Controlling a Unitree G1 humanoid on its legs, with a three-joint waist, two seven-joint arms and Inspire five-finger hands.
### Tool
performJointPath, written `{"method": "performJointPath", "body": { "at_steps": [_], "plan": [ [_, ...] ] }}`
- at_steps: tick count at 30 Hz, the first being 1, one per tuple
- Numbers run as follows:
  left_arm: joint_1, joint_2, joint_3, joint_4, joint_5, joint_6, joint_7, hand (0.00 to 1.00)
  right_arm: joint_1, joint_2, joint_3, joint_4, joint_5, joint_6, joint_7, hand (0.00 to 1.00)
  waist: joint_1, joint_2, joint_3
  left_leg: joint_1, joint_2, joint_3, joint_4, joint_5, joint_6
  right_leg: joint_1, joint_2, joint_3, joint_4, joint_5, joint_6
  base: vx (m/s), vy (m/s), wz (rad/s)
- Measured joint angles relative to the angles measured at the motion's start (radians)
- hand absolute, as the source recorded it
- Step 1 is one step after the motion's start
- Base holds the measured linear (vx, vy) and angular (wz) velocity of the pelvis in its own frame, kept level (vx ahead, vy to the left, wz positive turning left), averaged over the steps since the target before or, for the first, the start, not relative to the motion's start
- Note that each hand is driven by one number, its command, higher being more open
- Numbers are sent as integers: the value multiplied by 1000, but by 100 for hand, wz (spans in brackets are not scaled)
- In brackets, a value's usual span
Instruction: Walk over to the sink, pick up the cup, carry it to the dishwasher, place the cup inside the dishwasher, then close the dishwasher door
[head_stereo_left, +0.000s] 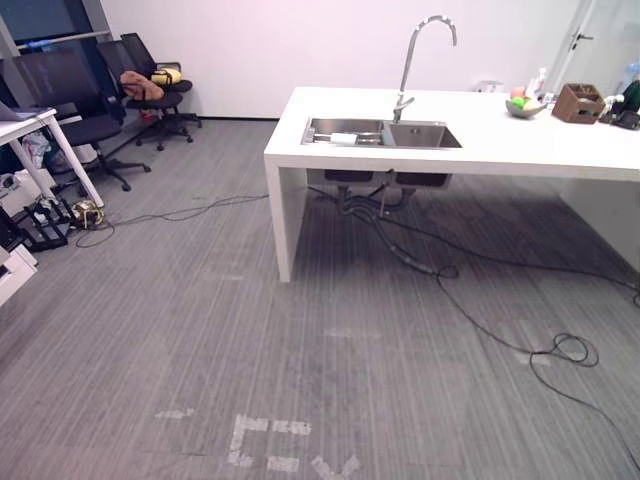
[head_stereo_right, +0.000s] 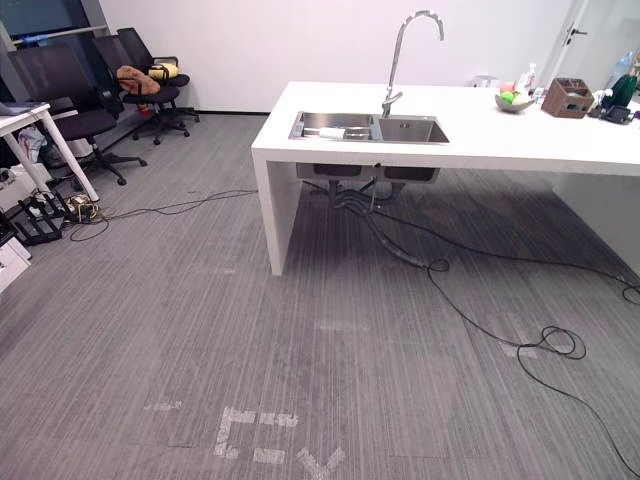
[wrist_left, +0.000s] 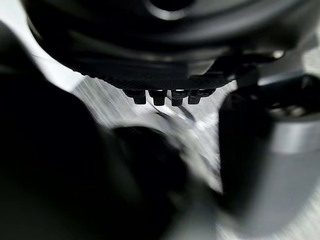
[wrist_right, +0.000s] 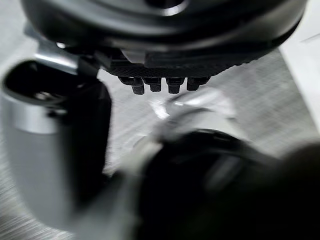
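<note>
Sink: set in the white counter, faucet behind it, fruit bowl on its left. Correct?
No: the fruit bowl stands to the right of the sink, as the left eye view shows. The counter and faucet are as stated.

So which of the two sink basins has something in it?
The left basin: a pale object lies in it, too small to identify. The right basin, nearer the tap, looks bare.

I count one white counter (head_stereo_left: 500, 145) upper right, one sink (head_stereo_left: 430, 136) with two basins, one tap (head_stereo_left: 415, 60), one fruit bowl (head_stereo_left: 524, 108), and at least two black chairs (head_stereo_left: 60, 100) upper left.
</note>
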Motion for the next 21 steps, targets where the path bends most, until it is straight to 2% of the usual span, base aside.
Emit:
{"method": "performJointPath", "body": {
  "at_steps": [4, 7, 10, 15, 21],
  "plan": [
    [-32, 17, -81, 26, 19, -64, -1, 100, -59, -1, 79, 1, -179, -103, -48, 100, 4, -3, 3, 38, -7, -26, -49, 22, -5, 33, 0, -27, -24, 0, 1, -3, -21, 16],
    [-38, 9, -108, 14, 44, -98, -5, 100, -88, -7, 115, 0, -207, -136, -40, 100, 5, -4, 14, 37, -9, -32, -49, 23, -5, 38, -1, -35, -29, 1, 2, -22, -19, 11],
    [-47, 0, -146, 10, 66, -142, -5, 100, -108, -10, 120, 0, -199, -104, -18, 100, 5, -4, 25, 38, -9, -38, -50, 24, -6, 41, -1, -39, -30, 1, 2, -29, -28, 4],
    [-53, -3, -167, 9, 72, -211, -13, 100, -126, -24, 139, 5, -100, -16, 43, 100, 0, -2, 42, 38, -11, -47, -54, 25, -6, 49, -1, -51, -37, 0, 2, -32, -34, 6],
    [-49, -7, -167, 2, 59, -229, 14, 100, -129, -28, 139, 14, -24, 22, 45, 100, -5, -2, 44, 39, -11, -52, -54, 26, -6, 56, -1, -57, -43, 0, 2, -19, -25, 3]
  ]
}}
